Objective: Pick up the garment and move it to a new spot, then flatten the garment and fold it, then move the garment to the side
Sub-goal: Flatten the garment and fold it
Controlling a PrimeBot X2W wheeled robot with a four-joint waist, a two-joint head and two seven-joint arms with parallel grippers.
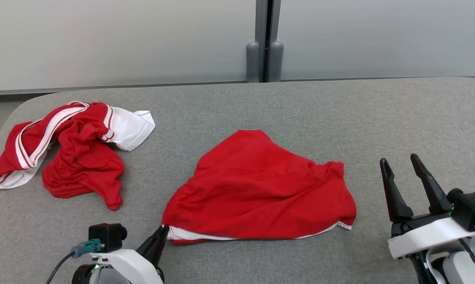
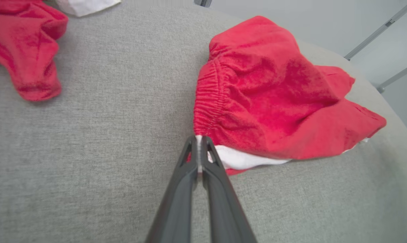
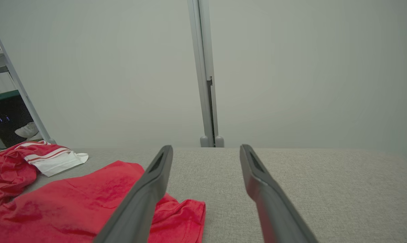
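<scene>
At the shorts' [image 1: 261, 185] near left corner the left gripper [image 2: 199, 140] pinches the hem [image 2: 244, 161]; the right gripper [image 1: 401, 161] stands wide, empty, over grey table [image 1: 379, 118].

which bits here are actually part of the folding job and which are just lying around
In the job:
red shorts, centre
left gripper, shut on their near corner
right gripper, open, off to their right

Lying about:
crumpled red-and-white garment, far left of the grey table
white shoe, off the table

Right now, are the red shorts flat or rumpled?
Rumpled: the red shorts lie humped and creased, one corner pinched by the left fingers.
</scene>
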